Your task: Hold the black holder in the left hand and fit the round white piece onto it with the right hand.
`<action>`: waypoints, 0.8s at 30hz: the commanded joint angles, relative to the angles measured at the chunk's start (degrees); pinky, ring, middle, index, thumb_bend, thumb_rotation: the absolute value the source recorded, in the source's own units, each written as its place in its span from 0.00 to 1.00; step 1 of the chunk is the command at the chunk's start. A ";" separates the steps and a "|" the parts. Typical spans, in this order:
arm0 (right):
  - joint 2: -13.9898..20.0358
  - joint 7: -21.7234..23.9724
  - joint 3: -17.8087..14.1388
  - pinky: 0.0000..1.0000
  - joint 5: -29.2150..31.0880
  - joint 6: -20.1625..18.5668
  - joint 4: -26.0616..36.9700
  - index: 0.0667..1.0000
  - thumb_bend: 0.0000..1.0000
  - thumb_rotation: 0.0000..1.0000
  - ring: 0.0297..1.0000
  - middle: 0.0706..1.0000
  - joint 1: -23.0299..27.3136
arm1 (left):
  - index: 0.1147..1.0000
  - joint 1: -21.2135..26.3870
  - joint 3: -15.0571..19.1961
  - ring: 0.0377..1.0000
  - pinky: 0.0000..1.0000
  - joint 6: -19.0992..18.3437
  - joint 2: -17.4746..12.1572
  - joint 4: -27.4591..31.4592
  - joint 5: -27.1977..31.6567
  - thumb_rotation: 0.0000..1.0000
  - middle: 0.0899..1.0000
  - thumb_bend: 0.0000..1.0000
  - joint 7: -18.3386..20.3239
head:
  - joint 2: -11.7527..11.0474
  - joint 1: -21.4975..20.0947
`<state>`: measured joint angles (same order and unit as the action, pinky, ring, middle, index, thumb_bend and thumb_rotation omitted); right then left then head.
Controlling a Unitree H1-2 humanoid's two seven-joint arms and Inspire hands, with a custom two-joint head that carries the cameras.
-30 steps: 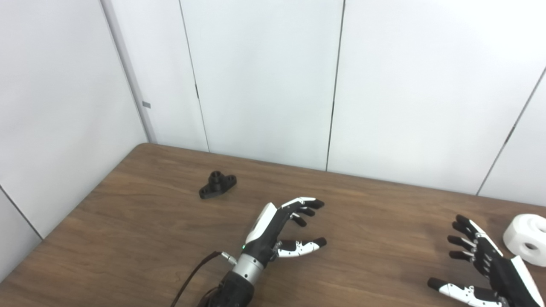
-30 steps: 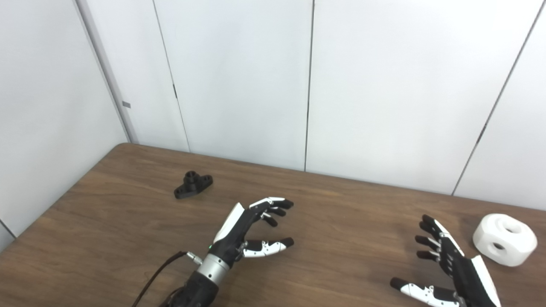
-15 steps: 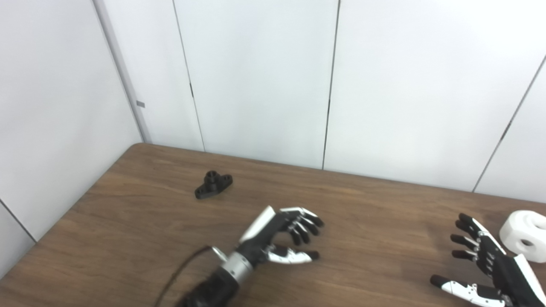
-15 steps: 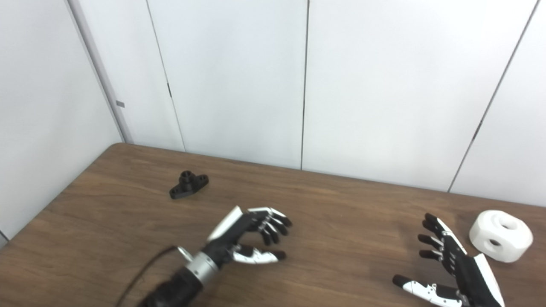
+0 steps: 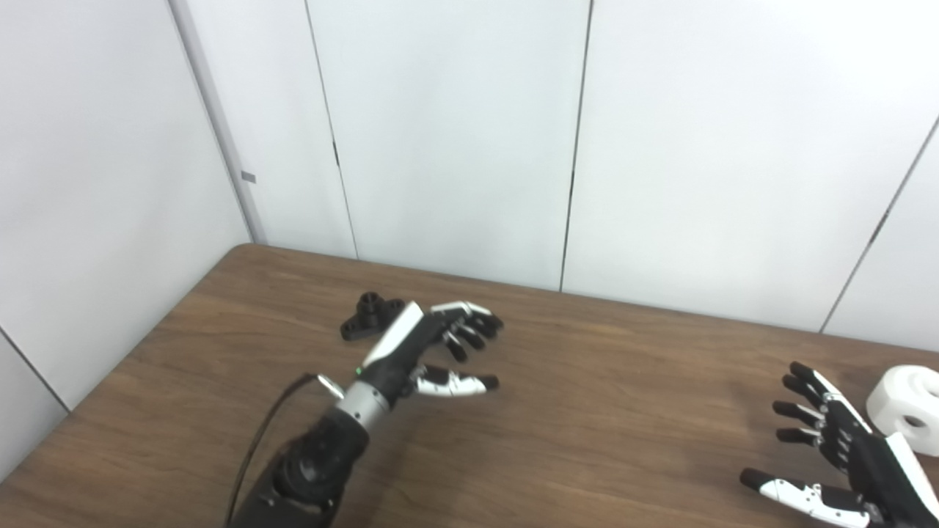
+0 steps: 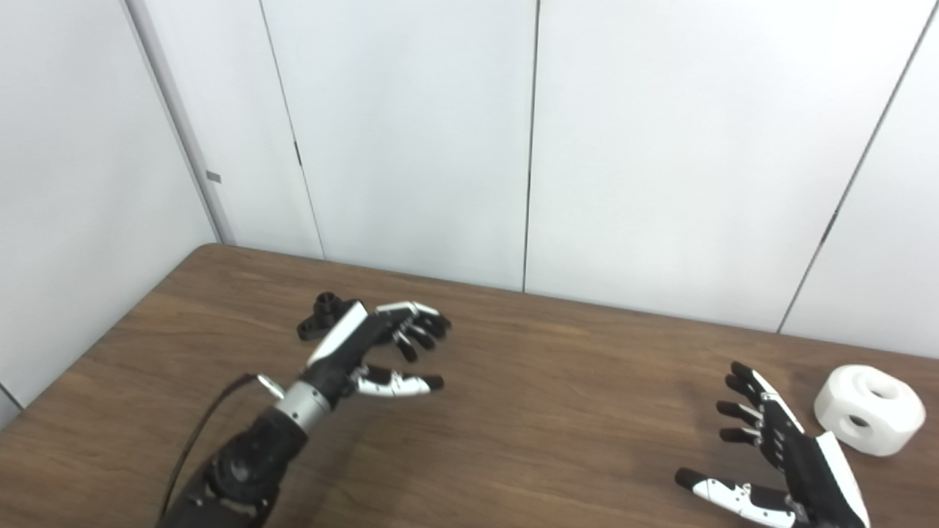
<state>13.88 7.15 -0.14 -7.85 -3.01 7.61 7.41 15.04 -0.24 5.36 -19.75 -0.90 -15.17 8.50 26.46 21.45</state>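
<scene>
My left hand (image 5: 422, 345) hovers over the table (image 5: 587, 411) with nothing in it, fingers loosely curled and spread apart, thumb held out below them, so the grasp is wide enough to take something small. The holder (image 5: 364, 317) lies just beyond the back of this hand, on its far left side; from my head the white back of the hand overlaps the holder's right end, and I cannot tell whether they touch or the hand simply floats in front. What matters for the coming grab is that my palm and fingertips face right, away from the holder, while the holder sits behind my knuckles. Its long axis runs from near left to far right, with the short upright collar in the middle and a flat lug at each end. I judge I must bring the hand round or back so the fingers open toward the holder, then close across its narrow width. This hand is far nearer the holder than the other one. My right hand (image 6: 781, 458) is well apart from the holder, down at the near right, also empty and spread wide, palm facing left. The white piece (image 6: 870, 409) rests on the table well to the right of the holder, just beyond that hand's back, untouched, its holes facing up and toward me.
</scene>
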 commanded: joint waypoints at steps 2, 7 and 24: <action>0.58 0.07 -0.22 0.69 0.47 1.07 2.15 0.92 0.57 0.00 0.80 0.90 2.26 | 0.66 3.77 2.23 0.64 0.52 -0.09 -2.23 2.45 -0.79 0.00 0.67 0.67 -2.01 | 0.06 0.07; 0.88 0.05 -0.23 0.69 0.33 1.80 1.65 0.91 0.57 0.00 0.80 0.90 2.50 | 0.65 5.23 4.25 0.63 0.54 -0.17 -3.76 0.75 -2.47 0.01 0.65 0.67 -3.59 | 0.00 0.20; 0.90 0.42 -0.17 0.69 1.62 1.82 2.26 0.92 0.54 0.00 0.79 0.90 2.25 | 0.66 5.32 11.31 0.71 0.62 0.13 -9.82 -4.72 -6.52 0.04 0.71 0.73 -10.94 | 0.67 0.85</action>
<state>14.32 7.36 -0.07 -6.92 -2.78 7.60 7.85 18.18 10.52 4.72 -27.62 -5.95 -20.16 0.04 27.07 22.24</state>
